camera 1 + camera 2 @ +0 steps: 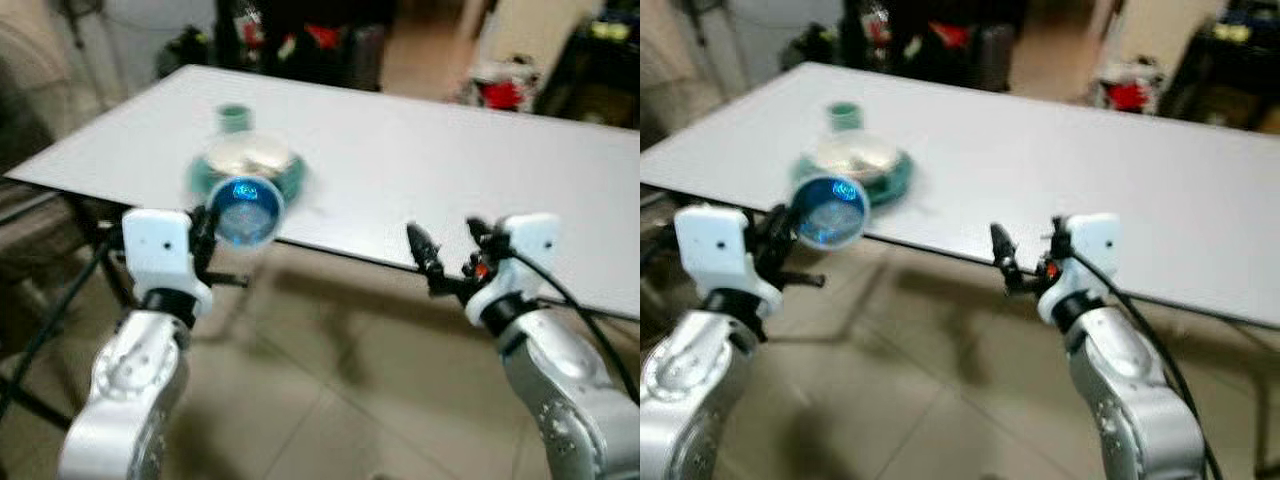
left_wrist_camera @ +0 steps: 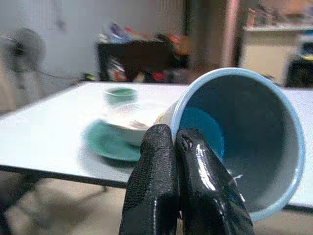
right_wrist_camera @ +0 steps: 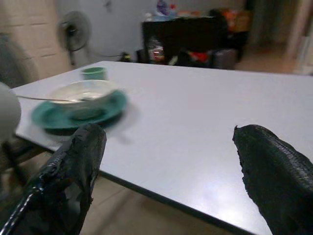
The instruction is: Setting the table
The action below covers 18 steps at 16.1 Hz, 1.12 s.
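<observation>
One white table (image 1: 420, 170), cluttered dim room, left hand (image 1: 207, 232) gripping blue cup (image 1: 245, 210)

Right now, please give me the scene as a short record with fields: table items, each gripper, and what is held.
Table: white table, robot standing at its near edge
Items on table: white bowl sitting on a green plate; small green cup behind them
Left gripper: shut on the rim of a blue cup, held tilted before the table edge
Right gripper: open, empty, near the table edge

Head views down onto table (image 1: 420, 170); wrist views level across it.
</observation>
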Tool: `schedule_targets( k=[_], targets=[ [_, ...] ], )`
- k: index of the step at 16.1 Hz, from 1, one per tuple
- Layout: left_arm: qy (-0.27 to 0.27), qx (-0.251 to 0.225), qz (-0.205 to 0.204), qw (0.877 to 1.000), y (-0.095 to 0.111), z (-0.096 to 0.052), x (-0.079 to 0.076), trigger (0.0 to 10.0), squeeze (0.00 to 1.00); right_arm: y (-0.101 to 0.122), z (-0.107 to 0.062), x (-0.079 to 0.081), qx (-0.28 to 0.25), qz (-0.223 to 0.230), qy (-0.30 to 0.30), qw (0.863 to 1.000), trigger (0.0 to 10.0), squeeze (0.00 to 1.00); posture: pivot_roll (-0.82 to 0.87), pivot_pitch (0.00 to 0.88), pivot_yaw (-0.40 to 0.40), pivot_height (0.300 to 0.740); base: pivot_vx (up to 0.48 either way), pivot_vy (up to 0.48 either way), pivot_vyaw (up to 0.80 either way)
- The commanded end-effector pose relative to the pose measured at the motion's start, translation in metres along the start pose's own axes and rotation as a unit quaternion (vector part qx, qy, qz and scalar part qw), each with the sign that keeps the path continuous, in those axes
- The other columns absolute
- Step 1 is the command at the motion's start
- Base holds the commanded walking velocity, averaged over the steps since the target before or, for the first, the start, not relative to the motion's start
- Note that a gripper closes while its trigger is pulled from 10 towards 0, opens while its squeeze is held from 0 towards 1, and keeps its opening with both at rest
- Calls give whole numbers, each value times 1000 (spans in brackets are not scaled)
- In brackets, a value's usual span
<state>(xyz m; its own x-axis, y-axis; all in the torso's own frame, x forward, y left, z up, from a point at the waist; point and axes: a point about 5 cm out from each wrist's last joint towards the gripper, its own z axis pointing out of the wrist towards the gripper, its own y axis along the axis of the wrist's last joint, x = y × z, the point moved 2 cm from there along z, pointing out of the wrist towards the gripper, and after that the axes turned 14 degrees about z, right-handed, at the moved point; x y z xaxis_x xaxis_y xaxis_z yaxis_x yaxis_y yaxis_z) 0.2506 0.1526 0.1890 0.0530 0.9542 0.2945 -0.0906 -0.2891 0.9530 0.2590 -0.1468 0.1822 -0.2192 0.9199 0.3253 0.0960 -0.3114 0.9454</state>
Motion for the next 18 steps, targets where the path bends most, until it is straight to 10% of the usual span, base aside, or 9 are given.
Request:
schedule_targets(
  k=[1, 18],
  targets=[
    [-1, -8, 6, 1000, 4, 1, 1, 10000, 0, 2, -1, -3, -3, -2, -13, 1000, 10000, 0, -52, 23, -9, 740, 0, 0, -800],
    [-13, -18, -13, 1000, 3, 1, 2, 10000, 0, 5, 6, 11, 1, -8, 21, 1000, 10000, 0, -37, 0, -11, 740, 181, 0, -358]
  ],
)
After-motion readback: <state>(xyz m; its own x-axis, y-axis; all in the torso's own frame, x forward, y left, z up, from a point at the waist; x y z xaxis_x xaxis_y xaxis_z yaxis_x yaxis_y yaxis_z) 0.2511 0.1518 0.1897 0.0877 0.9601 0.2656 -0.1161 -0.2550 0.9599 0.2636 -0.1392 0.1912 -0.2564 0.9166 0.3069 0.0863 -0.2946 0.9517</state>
